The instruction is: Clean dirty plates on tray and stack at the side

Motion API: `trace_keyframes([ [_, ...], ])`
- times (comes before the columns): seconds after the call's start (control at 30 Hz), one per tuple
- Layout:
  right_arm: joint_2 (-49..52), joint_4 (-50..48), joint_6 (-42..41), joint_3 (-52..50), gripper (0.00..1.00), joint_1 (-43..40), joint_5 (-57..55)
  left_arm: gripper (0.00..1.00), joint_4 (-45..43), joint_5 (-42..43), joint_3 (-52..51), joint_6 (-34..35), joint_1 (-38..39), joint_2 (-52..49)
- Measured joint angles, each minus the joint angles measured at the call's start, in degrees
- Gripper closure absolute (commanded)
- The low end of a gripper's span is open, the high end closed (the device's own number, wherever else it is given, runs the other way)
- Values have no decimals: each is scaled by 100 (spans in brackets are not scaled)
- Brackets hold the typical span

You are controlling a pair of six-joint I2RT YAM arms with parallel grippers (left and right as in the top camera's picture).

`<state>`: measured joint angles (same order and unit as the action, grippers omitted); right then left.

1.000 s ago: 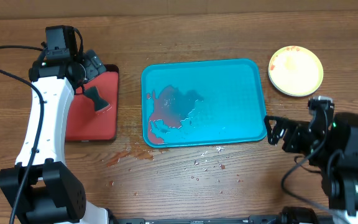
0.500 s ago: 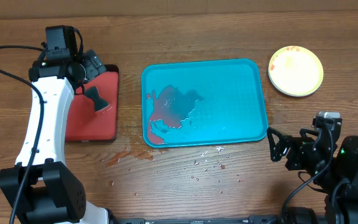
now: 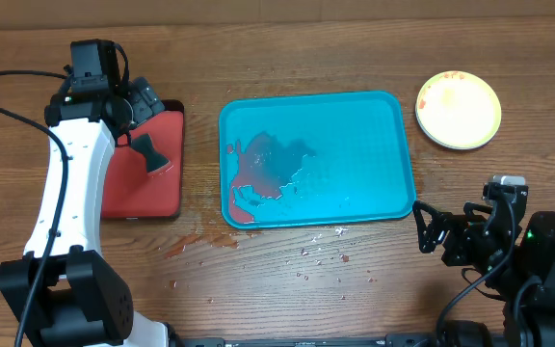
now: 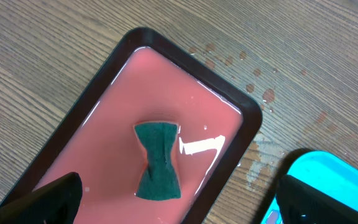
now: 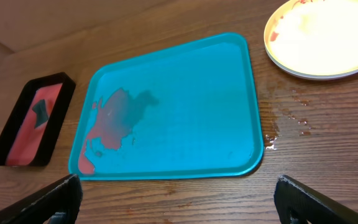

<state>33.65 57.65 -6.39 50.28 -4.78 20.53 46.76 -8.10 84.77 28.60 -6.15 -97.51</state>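
The teal tray (image 3: 355, 145) lies mid-table with nothing on it but a red sauce smear (image 3: 249, 175) at its left end; it also shows in the right wrist view (image 5: 191, 106). The plates (image 3: 459, 109) sit stacked on the wood past the tray's right end, a yellow-green rim showing (image 5: 322, 37). My right gripper (image 3: 426, 226) hangs open and empty over bare wood off the tray's near right corner (image 5: 179, 202). Far left, my left gripper (image 3: 145, 99) is open above a dark green sponge (image 4: 158, 160), holding nothing (image 4: 185, 205).
The sponge lies in a small dark-rimmed red tray (image 3: 162, 193) holding pinkish liquid (image 4: 104, 124), left of the teal tray. Red drips and water drops (image 3: 200, 241) spot the wood in front of the teal tray. A wet patch (image 5: 284, 118) lies between tray and plates.
The right arm drew back toward the table's near edge, away from the plates, and has nearly settled. The left arm, sponge and plates have not moved.
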Motion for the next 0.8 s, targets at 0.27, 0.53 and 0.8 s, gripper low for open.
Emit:
trace_keyframes([
  [0.27, 0, 37, 2, -2, 0, 22, 4, 0, 0, 0, 0, 2, 0, 0],
  [0.53, -157, -815, 4, -483, 0, 398, 9, 0, -2, 0, 0, 0, 0, 0],
  [0.8, -1394, -3005, 15, -2498, 0, 413, 79, 0, 0, -2, 0, 2, 0, 0],
])
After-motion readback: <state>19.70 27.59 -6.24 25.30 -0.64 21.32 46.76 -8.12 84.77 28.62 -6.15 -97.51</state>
